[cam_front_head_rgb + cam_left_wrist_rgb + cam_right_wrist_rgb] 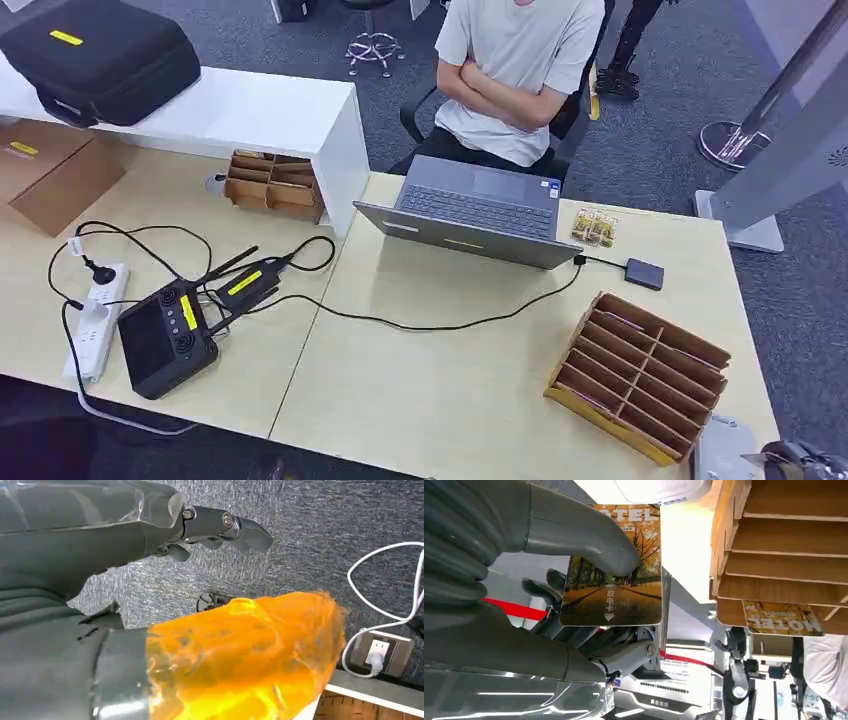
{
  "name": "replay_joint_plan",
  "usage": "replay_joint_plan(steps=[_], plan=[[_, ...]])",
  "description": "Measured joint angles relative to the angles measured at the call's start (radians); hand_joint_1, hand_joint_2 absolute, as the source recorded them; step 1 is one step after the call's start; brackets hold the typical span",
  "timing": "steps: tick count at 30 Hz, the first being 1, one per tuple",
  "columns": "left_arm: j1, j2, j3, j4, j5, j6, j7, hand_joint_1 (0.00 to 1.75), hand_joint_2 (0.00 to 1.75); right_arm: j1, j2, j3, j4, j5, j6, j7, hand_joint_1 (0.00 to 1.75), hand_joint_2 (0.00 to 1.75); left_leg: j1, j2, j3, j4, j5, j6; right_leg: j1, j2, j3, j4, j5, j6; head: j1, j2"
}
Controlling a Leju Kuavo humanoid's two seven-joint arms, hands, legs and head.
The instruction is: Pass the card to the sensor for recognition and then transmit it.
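**Card in hand, sensor across the desk**

The right hand (574,610) pinches a hotel key card (611,575) between its thick thumb and the darker fingers behind it, so the card's printed face with the autumn avenue stays open to view. It has hold of one side only, which leaves most of the card free to present to a reader. Just beside it stands the wooden slotted rack (640,375) near the desk's front right corner, with another card (781,617) lying in one compartment; I judge the held card came from there.

The small dark box (645,273), wired to the laptop (470,210), looks like the sensor. It sits near the far right edge of the desk (420,390), beyond the rack, so the hand has to clear the rack's raised rim to reach it. A person (515,70) sits behind the laptop with arms folded.

The left hand (215,527) hangs over the carpet, fingers loosely apart and holding nothing.
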Motion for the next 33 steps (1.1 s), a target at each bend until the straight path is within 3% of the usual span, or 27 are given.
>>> replay_joint_plan(steps=[7,15,33], plan=[[0.0,0.0,0.0,0.0,-0.003,0.0,0.0,0.0,0.0,0.001,-0.021,0.031,0.002,-0.021,-0.008,0.037,1.75,1.75,0.0,0.0,0.0,0.0,0.0,0.0,0.0,0.0,0.0,0.0,0.0,0.0,0.0,0.0],[0.0,0.0,0.001,0.0,-0.006,0.0,0.002,0.0,0.0,-0.003,-0.044,0.124,0.037,-0.06,-0.026,0.093,1.75,1.75,0.0,0.0,0.0,0.0,0.0,0.0,0.0,0.0,0.0,0.0,0.0,0.0,0.0,0.0],[0.0,0.0,0.007,0.0,-0.012,0.0,0.006,0.0,0.0,-0.017,-0.063,0.192,0.085,-0.109,-0.038,0.105,1.75,1.75,0.0,0.0,0.0,0.0,0.0,0.0,0.0,0.0,0.0,0.0,0.0,0.0,0.0,0.0]])
